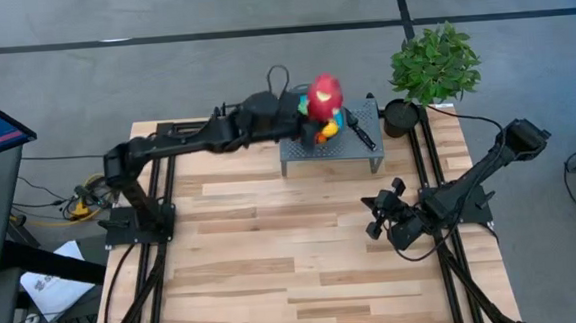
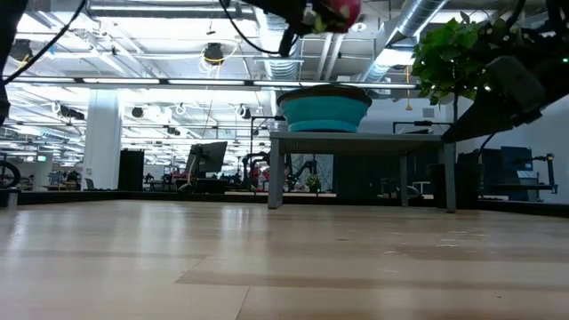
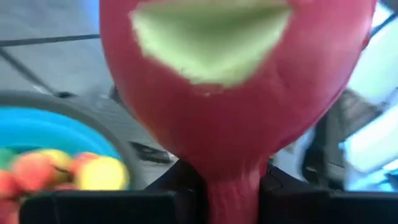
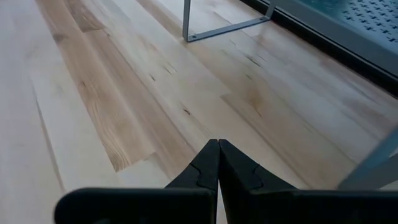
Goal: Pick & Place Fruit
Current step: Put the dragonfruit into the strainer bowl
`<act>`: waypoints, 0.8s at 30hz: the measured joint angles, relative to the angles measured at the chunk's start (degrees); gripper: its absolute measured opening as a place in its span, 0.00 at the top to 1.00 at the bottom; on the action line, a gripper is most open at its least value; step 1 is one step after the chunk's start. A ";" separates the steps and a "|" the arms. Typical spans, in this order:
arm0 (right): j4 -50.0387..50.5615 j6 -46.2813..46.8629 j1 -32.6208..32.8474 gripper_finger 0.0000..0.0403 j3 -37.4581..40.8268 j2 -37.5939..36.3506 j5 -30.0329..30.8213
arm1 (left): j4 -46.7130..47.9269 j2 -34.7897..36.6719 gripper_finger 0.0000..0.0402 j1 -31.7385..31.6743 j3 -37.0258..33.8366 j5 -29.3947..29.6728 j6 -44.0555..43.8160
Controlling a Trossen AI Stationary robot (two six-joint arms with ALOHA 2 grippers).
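A large pink-red dragon fruit with green tips hangs in the air over the blue bowl. My left gripper is shut on the fruit, which fills the left wrist view. The bowl stands on a grey perforated stand at the table's far middle. It holds several small orange, red and yellow fruits. My right gripper is shut on nothing, low over the wood at the table's right side. My left gripper pinches the dragon fruit's narrow lower end between its two fingers. The fingers come about level from the table's left side. The fruit sticks out ahead of them, lifted clear above the bowl and the stand.
A black-handled knife lies on the stand to the right of the bowl. A leafy potted plant stands at the far right corner. Bare wooden tabletop spreads between the two arm bases.
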State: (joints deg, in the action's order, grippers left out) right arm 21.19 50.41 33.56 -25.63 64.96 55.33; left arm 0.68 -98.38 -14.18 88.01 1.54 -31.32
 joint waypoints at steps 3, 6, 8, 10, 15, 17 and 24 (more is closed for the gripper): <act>0.51 0.00 0.00 1.00 0.00 0.01 -0.02 | 3.71 -2.78 0.87 -2.51 4.70 0.77 2.42; 1.17 0.02 0.02 1.00 0.00 0.01 -0.06 | 4.32 -5.09 0.87 -4.65 6.77 1.53 4.27; 1.44 0.02 0.07 1.00 0.00 0.01 -0.07 | 3.91 -6.27 0.87 -5.62 7.27 1.66 4.44; 1.58 0.02 0.05 1.00 0.00 0.01 -0.07 | 4.41 -7.34 0.87 -6.25 7.25 1.60 4.51; 1.77 0.04 0.04 1.00 0.00 0.01 -0.04 | 4.58 -10.79 0.87 -6.53 7.25 1.11 4.54; 1.77 0.04 0.04 1.00 0.00 0.01 -0.04 | 4.66 -11.68 0.87 -6.65 7.25 1.14 4.54; 2.21 0.17 0.02 1.00 0.00 0.01 -0.04 | 4.36 -12.19 0.86 -7.10 7.23 3.23 4.54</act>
State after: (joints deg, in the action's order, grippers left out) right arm 23.40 50.58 33.58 -25.63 64.97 55.29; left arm 5.04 -110.57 -21.29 95.24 4.77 -26.79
